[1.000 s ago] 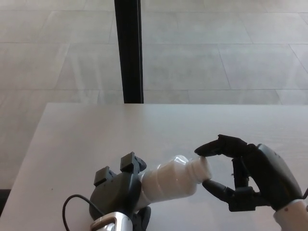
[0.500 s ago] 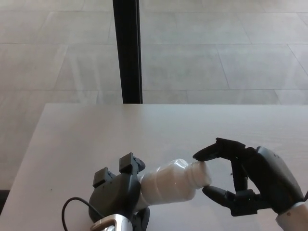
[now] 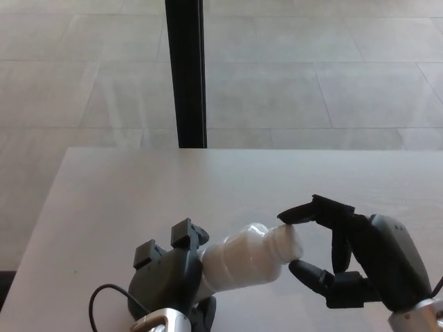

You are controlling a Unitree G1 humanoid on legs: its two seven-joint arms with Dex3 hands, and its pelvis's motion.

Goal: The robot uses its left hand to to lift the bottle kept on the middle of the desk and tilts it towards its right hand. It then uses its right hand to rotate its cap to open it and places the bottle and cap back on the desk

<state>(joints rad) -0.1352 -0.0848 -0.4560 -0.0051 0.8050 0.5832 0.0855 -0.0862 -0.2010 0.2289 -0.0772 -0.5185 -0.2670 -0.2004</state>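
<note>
Right hand [image 3: 360, 266] fingers [image 3: 304, 213] pinch cap [image 3: 289, 243]; left hand [image 3: 169, 277] grips tilted bottle [image 3: 242, 259]

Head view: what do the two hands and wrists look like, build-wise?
The left hand is a dark grey rounded shell with blocky black finger segments; a thin black cable loops beside it and a silver wrist piece shows at the picture's bottom edge. The right hand has thick, glossy black jointed fingers, a smooth dark grey back and a pale wrist collar.
</note>
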